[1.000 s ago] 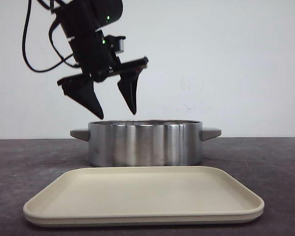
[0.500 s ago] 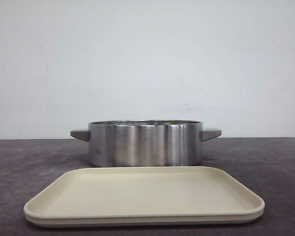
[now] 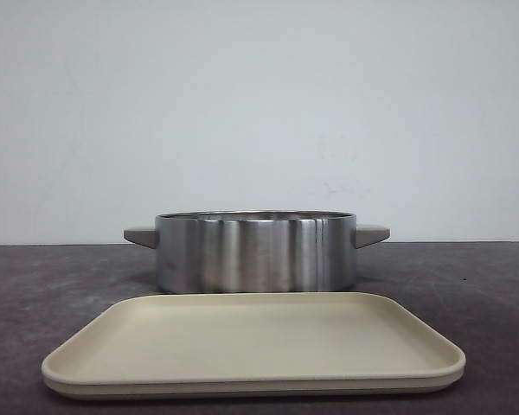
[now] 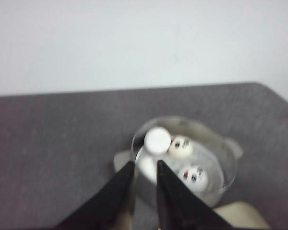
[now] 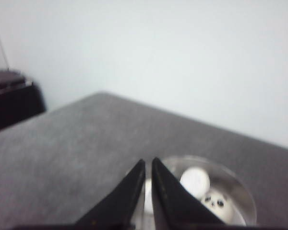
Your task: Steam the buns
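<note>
Several white buns lie inside the steel pot [image 3: 255,251]. In the left wrist view I see a plain white one [image 4: 158,140], two showing panda faces [image 4: 181,146] [image 4: 193,176], and one partly hidden behind my fingers [image 4: 146,165]. The right wrist view shows a plain bun [image 5: 195,181] and a face bun [image 5: 215,201] in the pot [image 5: 240,191]. My left gripper [image 4: 145,163] is high above the pot's rim [image 4: 229,163], narrowly open and empty. My right gripper [image 5: 148,161] is shut on nothing, also far above the pot. Neither gripper appears in the front view.
A beige tray [image 3: 251,341] with nothing on it lies in front of the pot on the dark grey table; its corner [image 4: 240,215] shows in the left wrist view. The dark object [image 5: 12,103] in the right wrist view is my left arm. A white wall is behind.
Earlier my left gripper hung wide open just above the pot in the front view. It has since left that view, and its fingers now stand closer together.
</note>
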`<action>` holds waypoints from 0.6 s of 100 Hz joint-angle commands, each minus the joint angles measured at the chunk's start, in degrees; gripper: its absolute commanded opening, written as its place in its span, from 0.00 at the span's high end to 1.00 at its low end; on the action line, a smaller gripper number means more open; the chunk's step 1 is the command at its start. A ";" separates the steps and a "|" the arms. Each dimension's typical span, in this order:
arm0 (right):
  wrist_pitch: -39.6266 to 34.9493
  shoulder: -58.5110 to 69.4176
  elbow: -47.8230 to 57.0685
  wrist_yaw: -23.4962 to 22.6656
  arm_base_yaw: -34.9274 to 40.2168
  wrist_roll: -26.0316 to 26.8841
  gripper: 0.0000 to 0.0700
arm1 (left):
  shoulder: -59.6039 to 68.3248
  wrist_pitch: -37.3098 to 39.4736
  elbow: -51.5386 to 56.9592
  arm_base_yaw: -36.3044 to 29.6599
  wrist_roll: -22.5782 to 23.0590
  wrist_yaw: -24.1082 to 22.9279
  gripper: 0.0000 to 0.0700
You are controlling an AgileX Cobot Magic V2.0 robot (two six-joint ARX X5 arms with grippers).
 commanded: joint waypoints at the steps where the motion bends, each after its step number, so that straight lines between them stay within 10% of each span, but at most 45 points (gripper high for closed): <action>1: 2.23 0.17 0.66 0.42 0.55 0.28 0.98 | -2.16 1.57 -2.12 -0.48 0.94 -0.17 0.98; 60: 2.60 0.13 0.66 1.36 0.57 0.31 0.98 | -6.47 -1.42 -3.85 -0.50 0.09 -0.17 0.98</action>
